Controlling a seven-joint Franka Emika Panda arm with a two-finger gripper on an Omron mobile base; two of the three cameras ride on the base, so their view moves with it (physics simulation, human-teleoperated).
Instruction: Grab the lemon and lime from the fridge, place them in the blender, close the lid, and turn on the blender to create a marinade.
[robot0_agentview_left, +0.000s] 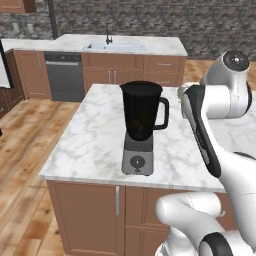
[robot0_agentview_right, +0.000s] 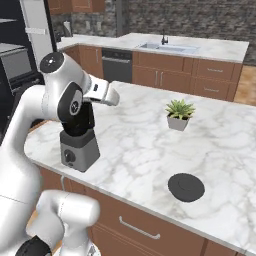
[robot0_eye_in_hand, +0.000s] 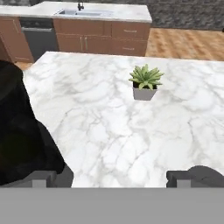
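The end effector (robot0_eye_in_hand: 111, 177) is seen in the hand view with its 2 dark fingertips (robot0_eye_in_hand: 43, 177) set far apart near the lower corners; the jaws are spread wide and nothing is pinched between them. It is held above the marbled worktop (robot0_eye_in_hand: 109, 131) of the kitchen island, looking across it.

The blender (robot0_agentview_left: 140, 127) stands upright on the worktop, just beside the end effector on its left in the hand view, where the dark jar is seen as a large black shape against the left fingertip. In the left base view, the black jar is seen open at the top, with its side handle turned toward the arm and its grey base with a round dial below. In the right base view, the jar is largely hidden behind the arm's upper joints, and the grey base is visible beneath them.

The lid (robot0_agentview_right: 186, 187) lies flat on the worktop, well apart from the end effector and from the blender, near the worktop's front edge in the right base view.

A small potted plant (robot0_eye_in_hand: 145, 83) stands ahead of the end effector, slightly to the right, farther across the worktop. Beyond it, a sink (robot0_agentview_left: 114, 46) is set into the rear counter.
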